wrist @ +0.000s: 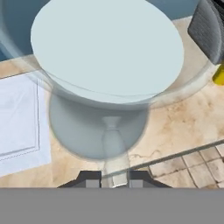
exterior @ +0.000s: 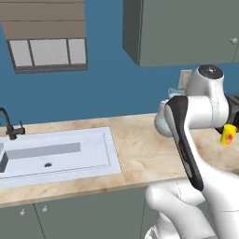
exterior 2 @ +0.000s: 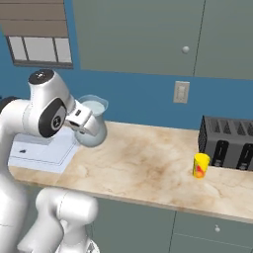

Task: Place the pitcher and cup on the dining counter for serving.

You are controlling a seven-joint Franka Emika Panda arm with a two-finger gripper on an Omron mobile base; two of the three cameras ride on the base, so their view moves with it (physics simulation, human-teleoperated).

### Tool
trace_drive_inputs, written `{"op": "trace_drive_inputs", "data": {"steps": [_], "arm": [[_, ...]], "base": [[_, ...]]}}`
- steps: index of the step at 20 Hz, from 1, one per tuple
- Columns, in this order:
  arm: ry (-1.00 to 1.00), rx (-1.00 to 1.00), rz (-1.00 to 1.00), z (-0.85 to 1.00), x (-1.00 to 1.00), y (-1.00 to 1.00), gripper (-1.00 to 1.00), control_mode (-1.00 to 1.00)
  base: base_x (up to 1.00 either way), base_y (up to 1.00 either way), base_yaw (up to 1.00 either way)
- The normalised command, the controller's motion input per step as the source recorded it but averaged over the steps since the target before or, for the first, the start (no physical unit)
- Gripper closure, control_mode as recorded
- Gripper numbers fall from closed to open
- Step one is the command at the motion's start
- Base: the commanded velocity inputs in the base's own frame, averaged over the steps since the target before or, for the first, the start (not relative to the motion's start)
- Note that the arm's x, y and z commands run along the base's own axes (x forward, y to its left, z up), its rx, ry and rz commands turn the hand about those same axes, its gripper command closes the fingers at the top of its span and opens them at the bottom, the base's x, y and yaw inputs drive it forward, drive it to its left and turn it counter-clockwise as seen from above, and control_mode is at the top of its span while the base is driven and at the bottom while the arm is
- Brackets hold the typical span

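The pale blue-grey translucent pitcher point(exterior 2: 95, 124) hangs in the air over the counter's left part, just right of the sink. My gripper point(exterior 2: 84, 124) is shut on its side. In the hand view the pitcher point(wrist: 109, 65) looms large from above, and a thin pale part of it sits pinched between the tips of my gripper point(wrist: 113, 180). In the left base view the pitcher point(exterior: 161, 122) peeks out behind my arm. The yellow cup point(exterior 2: 200, 165) with its red mark stands upright on the counter in front of the toaster, also seen as cup point(exterior: 228, 134). The dining counter is out of view.
A white sink point(exterior: 51, 154) with a black faucet point(exterior: 9, 123) is set into the beige counter point(exterior 2: 143, 168) at the left. A dark toaster point(exterior 2: 228, 143) stands at the right by the wall. Grey-green wall cabinets point(exterior 2: 138, 34) hang overhead. Tiled floor point(wrist: 192, 168) lies past the counter's front edge.
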Motion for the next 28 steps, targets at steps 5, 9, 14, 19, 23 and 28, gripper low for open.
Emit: {"op": "trace_drive_inputs", "data": {"steps": [5,9,14,19,23,28], "arm": [[0.0,0.0,0.0,0.0,0.0,0.0,1.0,1.0],[0.0,0.0,0.0,0.0,0.0,0.0,1.0,1.0],[0.0,0.0,0.0,0.0,0.0,0.0,1.0,1.0],[0.0,0.0,0.0,0.0,0.0,0.0,1.0,1.0],[0.0,0.0,0.0,0.0,0.0,0.0,1.0,1.0],[0.0,0.0,0.0,0.0,0.0,0.0,1.0,1.0]], "base": [[-0.56,0.21,0.33],[-0.69,0.25,0.6],[-0.51,0.21,0.8],[-0.15,0.18,0.96],[0.0,0.21,1.0],[0.0,0.12,1.0]]}}
